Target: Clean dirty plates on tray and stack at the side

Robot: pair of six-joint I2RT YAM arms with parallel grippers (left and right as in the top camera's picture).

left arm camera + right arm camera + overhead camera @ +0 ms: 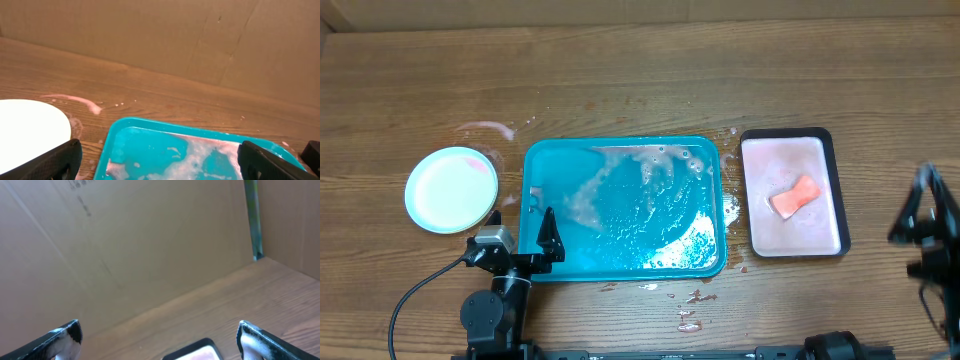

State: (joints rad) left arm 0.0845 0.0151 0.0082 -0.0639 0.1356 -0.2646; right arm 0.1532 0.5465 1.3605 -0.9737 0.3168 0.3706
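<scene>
**Overhead view.**
- Teal tray [610, 245]: centre of the worktop [620, 70]. No plate lay on it; pale foam and water covered its floor.
- Plates [451, 189]: on the worktop just left of the teal tray, not touching it. The top one was pale, with a pink smear at its far edge.
- Pink tray [790, 160]: black-rimmed, just right of the teal tray, holding an orange sponge [795, 197].
- Left hand [523, 228]: spread and empty at the teal tray's near left corner, one finger over the rim.
- Right hand [928, 210]: spread and empty at the right edge, well apart from the rest.
- Pink puddles [690, 312]: on the worktop, near side of the teal tray.

**Left wrist view.** Fingers stood wide with nothing between them. The plates' edge showed at left and the teal tray's far left corner ahead.

**Right wrist view.** Fingers stood wide and empty. A cardboard wall [125, 245] was ahead, and a corner of the pink tray sat at the bottom edge.

**Risks, as judged.**
- The smear suggested the top plate was not fully clean.
- A careless swing of the left hand could catch the rim or nudge the wet plates, which would likely slide.

**Not determinable.**
- How many plates lay in the pile, since only the top one showed.
- The right arm was cut off by the frame.
</scene>
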